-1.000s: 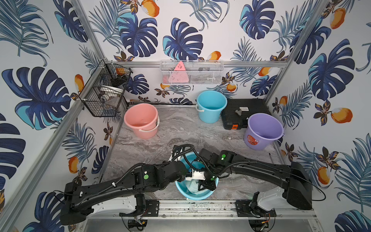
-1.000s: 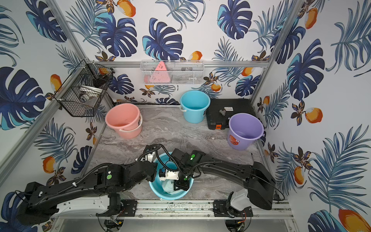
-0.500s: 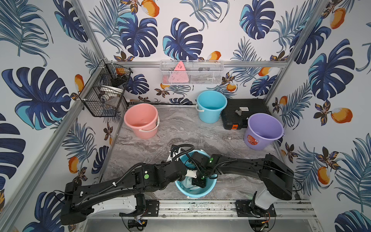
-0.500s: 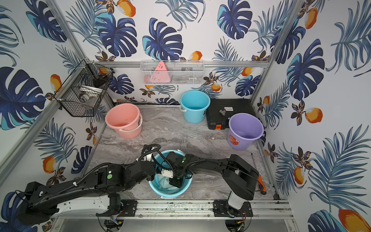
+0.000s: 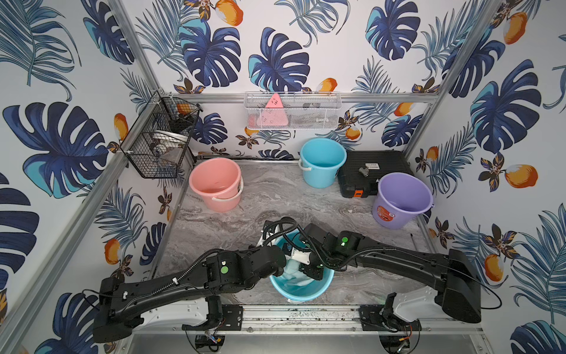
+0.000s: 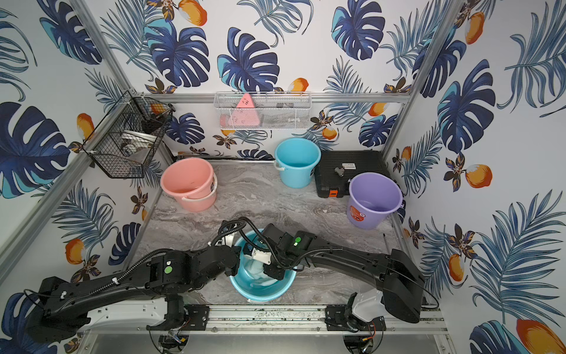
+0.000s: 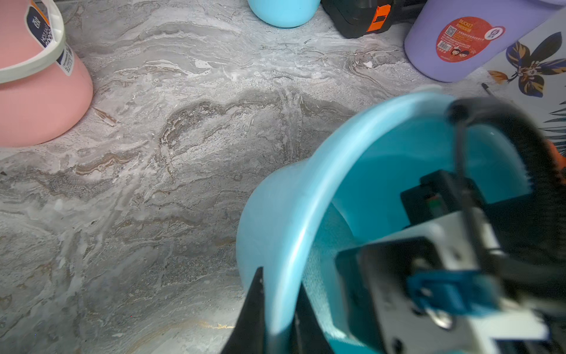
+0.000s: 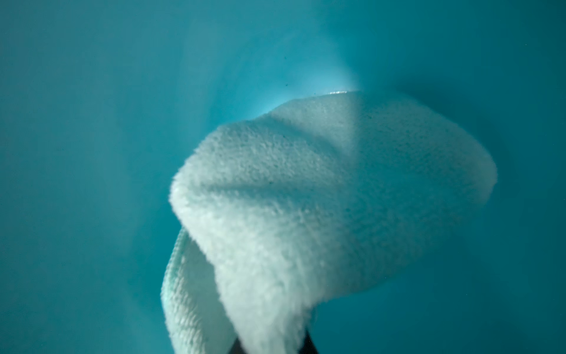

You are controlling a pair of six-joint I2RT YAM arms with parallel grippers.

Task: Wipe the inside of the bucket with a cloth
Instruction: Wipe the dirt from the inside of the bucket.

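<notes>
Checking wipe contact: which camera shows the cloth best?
Right wrist: the cloth takes up the middle and lower part of the frame, its fluffy texture clear, inside the teal bucket. In both top views only a pale patch shows; left wrist catches a blurred sliver.

The cloth (image 8: 306, 214) is seen as a soft, fluffy fabric with a rough, looped pile, matt all over. The bucket (image 7: 269, 230) around it is made of smooth blue plastic, and a mild gloss is shown on its rim. A marble-patterned, slightly grainy surface is seen on the table (image 5: 275, 196). The pink bucket (image 5: 220, 199) and the purple bucket (image 5: 398, 214) are made of similar smooth plastic; the wire basket (image 5: 153, 162) is made of thin black metal.
</notes>
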